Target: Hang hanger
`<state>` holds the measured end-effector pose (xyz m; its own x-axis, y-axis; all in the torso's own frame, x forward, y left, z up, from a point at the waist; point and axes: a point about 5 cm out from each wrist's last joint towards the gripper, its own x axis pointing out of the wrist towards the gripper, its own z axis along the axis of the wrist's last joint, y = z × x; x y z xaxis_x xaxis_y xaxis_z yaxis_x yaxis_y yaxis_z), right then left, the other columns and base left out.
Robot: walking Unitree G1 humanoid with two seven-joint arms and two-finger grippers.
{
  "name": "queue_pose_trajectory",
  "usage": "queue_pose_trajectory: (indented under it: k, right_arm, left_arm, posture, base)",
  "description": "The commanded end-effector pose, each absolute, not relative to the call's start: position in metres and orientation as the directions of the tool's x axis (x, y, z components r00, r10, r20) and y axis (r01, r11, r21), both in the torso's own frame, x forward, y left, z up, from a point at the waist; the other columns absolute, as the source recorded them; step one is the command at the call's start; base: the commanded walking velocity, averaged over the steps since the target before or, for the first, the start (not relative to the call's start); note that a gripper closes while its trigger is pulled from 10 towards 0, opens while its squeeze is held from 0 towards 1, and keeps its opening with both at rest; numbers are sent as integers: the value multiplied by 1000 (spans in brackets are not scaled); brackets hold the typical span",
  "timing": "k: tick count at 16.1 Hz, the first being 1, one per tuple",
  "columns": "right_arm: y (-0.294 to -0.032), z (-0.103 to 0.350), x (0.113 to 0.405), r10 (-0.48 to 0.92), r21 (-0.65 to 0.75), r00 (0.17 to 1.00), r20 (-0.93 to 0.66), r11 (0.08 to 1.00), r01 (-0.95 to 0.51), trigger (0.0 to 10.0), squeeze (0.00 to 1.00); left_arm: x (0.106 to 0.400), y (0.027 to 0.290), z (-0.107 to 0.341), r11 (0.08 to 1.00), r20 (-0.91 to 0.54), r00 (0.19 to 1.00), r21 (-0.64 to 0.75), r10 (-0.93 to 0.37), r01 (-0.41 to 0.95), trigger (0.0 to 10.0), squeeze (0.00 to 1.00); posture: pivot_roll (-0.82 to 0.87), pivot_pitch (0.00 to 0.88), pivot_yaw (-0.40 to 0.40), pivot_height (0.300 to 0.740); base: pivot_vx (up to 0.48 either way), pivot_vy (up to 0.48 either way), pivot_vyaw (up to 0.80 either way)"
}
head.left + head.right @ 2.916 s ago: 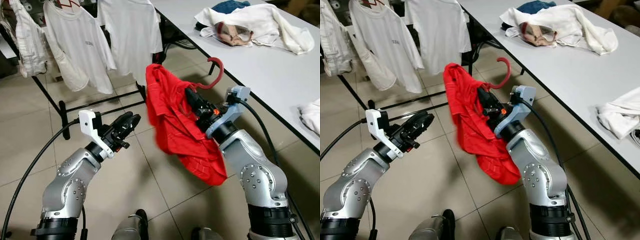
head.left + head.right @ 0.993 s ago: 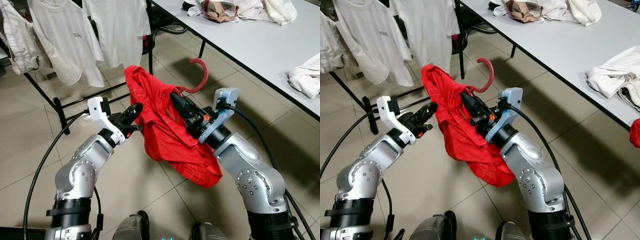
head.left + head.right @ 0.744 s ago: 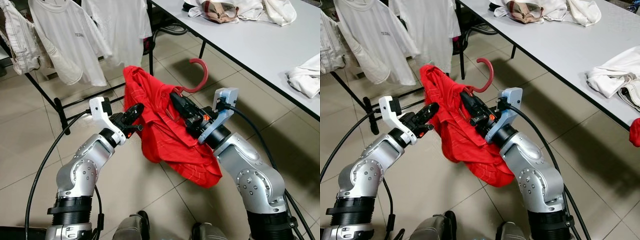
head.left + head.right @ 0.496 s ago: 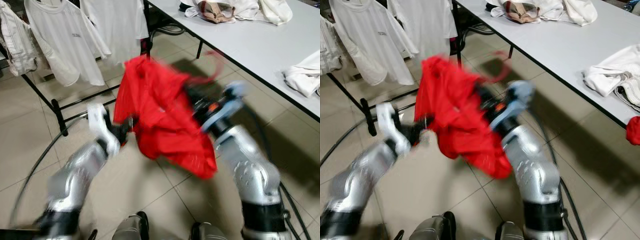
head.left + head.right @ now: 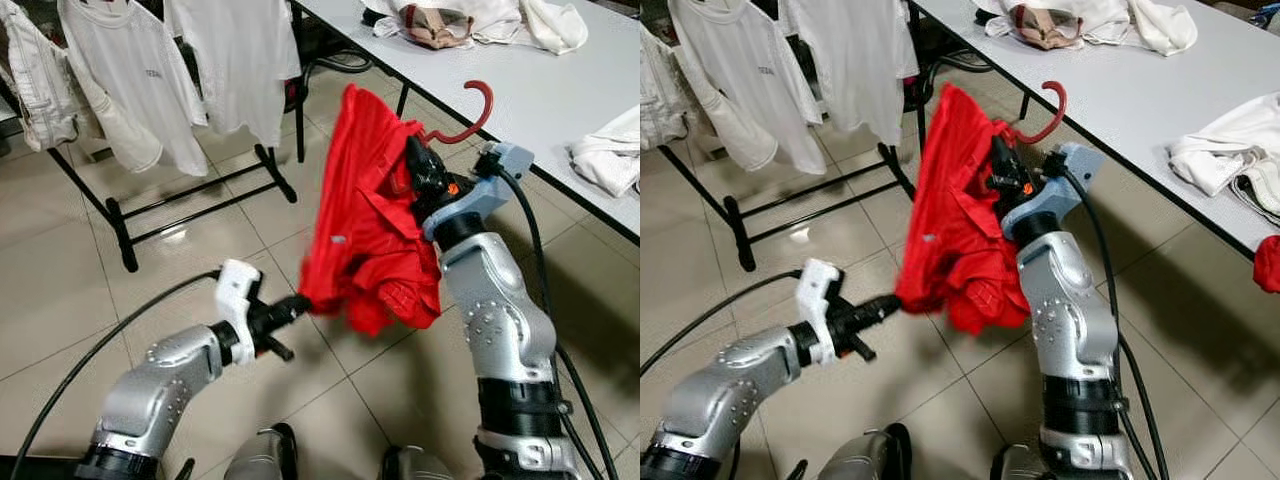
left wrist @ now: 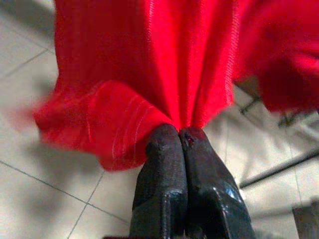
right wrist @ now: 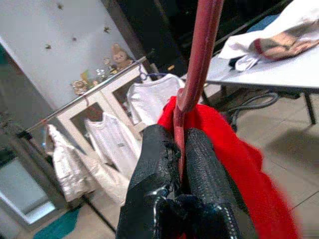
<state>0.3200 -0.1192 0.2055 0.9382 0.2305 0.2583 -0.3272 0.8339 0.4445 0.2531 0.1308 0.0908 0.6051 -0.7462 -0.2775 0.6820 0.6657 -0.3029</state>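
Both fingers pinched shut: left [image 6: 180,142] on red shirt [image 5: 365,215], right [image 7: 179,149] on hanger [image 5: 470,110].

The soft red cloth garment [image 5: 365,220] is matt, with fine woven stripes and stitched hems, and hangs in loose folds. The curved red plastic hanger hook [image 5: 472,108] looks smooth and faintly glossy. The left tool [image 6: 178,140] has black fingers with a glossy, slightly worn sheen; the right tool [image 7: 179,144] has fingers faced with a rough, textured black surface. The beige floor tiles [image 5: 60,290] are smooth and reflective. The pale grey counter [image 5: 520,80] is matt.
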Motion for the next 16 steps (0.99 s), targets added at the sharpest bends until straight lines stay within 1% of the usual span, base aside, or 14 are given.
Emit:
queue_pose_trajectory:
  k: [1,2,4,5,6,7,8,9,10,11,13,14,15,16]
  right_arm:
    - [-124,231,320,180,399,907,381,853,-337,0,0]
    - [-123,234,322,180,357,903,390,874,-329,0,0]
    - [-120,236,326,197,317,900,389,888,-332,0,0]
    - [-109,225,326,313,248,896,316,884,-396,0,0]
    - [-105,216,324,372,218,890,265,876,-431,0,0]
    - [-103,208,322,415,200,882,221,866,-458,0,0]
    - [-102,203,320,444,187,874,197,858,-478,0,0]
    - [-102,202,320,449,185,872,194,856,-482,0,0]
    - [-102,200,318,480,184,857,186,840,-510,0,0]
    - [-102,200,315,527,174,831,178,815,-553,0,0]
    - [-104,201,312,585,161,793,173,777,-609,0,0]
    - [-106,205,307,653,139,738,172,725,-674,0,0]
    - [-106,206,306,671,131,722,171,710,-692,0,0]
    - [-108,208,300,732,104,661,165,653,-750,0,0]
  left_arm:
    - [242,129,76,646,-374,538,-288,-756,707,0,0]
    - [239,127,70,638,-415,511,-272,-753,720,0,0]
    - [239,122,69,649,-388,533,-300,-752,699,0,0]
    - [247,130,72,711,-362,617,-254,-699,656,0,0]
    - [255,142,75,776,-344,697,-225,-629,590,4745,0]
    - [260,154,81,805,-301,747,-233,-593,545,10000,0]
    - [263,170,86,832,-275,787,-244,-552,498,10000,0]
    - [264,174,87,838,-270,796,-246,-542,488,10000,0]
    - [266,188,91,861,-264,823,-241,-503,449,10000,1000]
    - [269,203,98,876,-238,850,-245,-469,415,10000,1000]
    - [273,214,108,878,-194,868,-253,-457,406,10000,1000]
    - [278,225,115,886,-180,872,-188,-455,424,10000,1000]
    - [280,228,117,890,-183,874,-168,-451,424,10000,1000]
    - [285,242,123,902,-186,882,-92,-432,422,10000,1000]
  posture:
    - [-68,130,53,740]
    - [-69,132,52,740]
    - [-72,136,50,740]
    - [-73,137,44,740]
    - [-72,138,43,740]
    - [-72,139,38,740]
    - [-72,139,38,740]
    - [-71,140,36,740]
    - [-71,140,35,740]
    - [-72,139,34,740]
    - [-73,138,36,740]
    - [-73,138,36,740]
    - [-77,137,40,740]
    - [-76,138,40,740]
  base:
    - [0,0,0]
    - [0,0,0]
    - [0,0,0]
    - [0,0,0]
    - [0,0,0]
    - [0,0,0]
    - [0,0,0]
    - [0,0,0]
    - [0,0,0]
    - [0,0,0]
    - [0,0,0]
    - [0,0,0]
    - [0,0,0]
    - [0,0,0]
